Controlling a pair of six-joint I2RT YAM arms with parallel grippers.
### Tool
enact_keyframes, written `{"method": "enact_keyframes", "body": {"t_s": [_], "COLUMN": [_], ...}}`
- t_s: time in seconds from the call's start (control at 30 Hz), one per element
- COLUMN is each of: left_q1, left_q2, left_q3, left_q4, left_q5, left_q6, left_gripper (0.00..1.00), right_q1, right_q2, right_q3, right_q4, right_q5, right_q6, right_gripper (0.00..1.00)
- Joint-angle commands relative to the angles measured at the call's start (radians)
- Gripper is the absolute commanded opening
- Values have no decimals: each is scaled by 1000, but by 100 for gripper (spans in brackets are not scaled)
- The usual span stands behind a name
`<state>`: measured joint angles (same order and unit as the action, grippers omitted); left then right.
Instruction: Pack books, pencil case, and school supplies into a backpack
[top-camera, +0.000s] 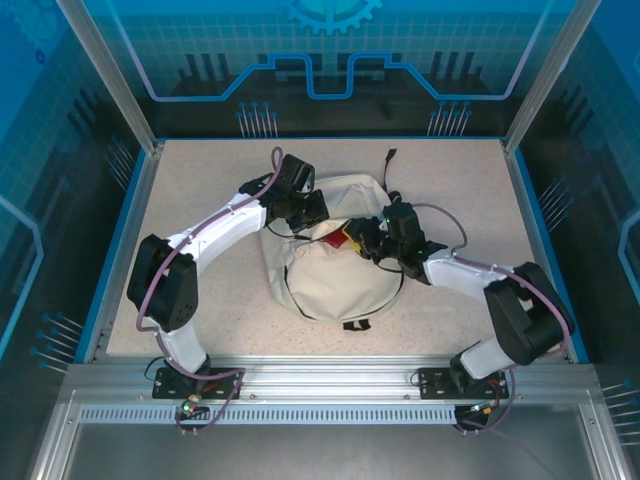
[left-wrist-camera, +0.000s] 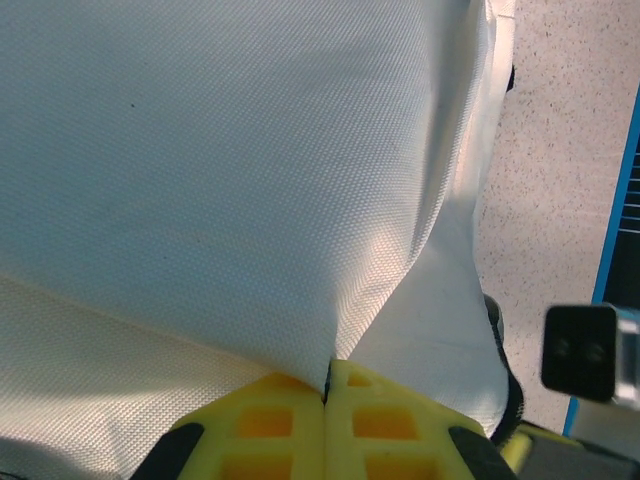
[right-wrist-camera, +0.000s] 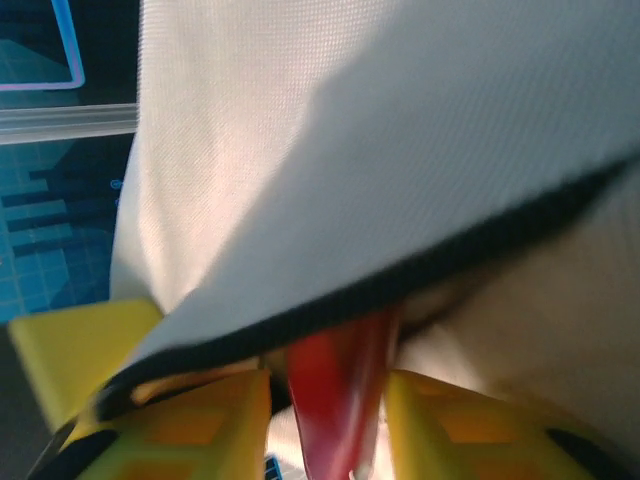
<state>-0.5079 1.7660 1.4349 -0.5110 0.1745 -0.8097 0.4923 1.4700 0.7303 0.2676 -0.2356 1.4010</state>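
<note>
The cream backpack (top-camera: 335, 275) slumps soft and floppy mid-tabletop (top-camera: 200, 180), so I pinch its 11 o'clock rim fabric in my closed left end effector (left-wrist-camera: 327, 382), while my right end effector (top-camera: 365, 240) straddles a red item (right-wrist-camera: 335, 370) at the mouth, grip unclear.

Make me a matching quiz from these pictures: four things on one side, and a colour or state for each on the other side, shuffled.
Things:
1 left hand
2 right hand
3 backpack
4 table

Descriptions:
A speckled beige
B a red thing between its fingers
C cream, lying mid-table
D shut on a fold of cloth

Pairs: 1-D, 2-B, 3-C, 4-A
</note>
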Motion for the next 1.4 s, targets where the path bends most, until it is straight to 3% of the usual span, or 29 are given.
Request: {"method": "enact_keyframes", "body": {"t_s": [0.0,0.33,0.77,1.17,1.27,1.37], "left_q1": [6,7,7,10,19,43], "left_q2": [-23,-31,-32,-36,-48,-70], "left_q3": [-11,-9,-19,-31,-31,-34], "left_q4": [22,19,26,31,28,24], "left_q5": [35,34,47,62,66,76], "left_q6": [17,23,15,1,1,6], "left_gripper": [0,0,0,0,7,24], "right_q1": [15,23,29,42,43,41], "right_q2": [-72,-29,114,221,187,119], "right_q3": [-12,44,131,191,176,155], "right_q4": [-164,-227,-123,66,15,-120], "right_q5": [-3,2,-31,-68,-66,-45], "right_q6": [-79,-119,-125,-115,-140,-190], "right_gripper": [32,23,12,9,7,7]}}
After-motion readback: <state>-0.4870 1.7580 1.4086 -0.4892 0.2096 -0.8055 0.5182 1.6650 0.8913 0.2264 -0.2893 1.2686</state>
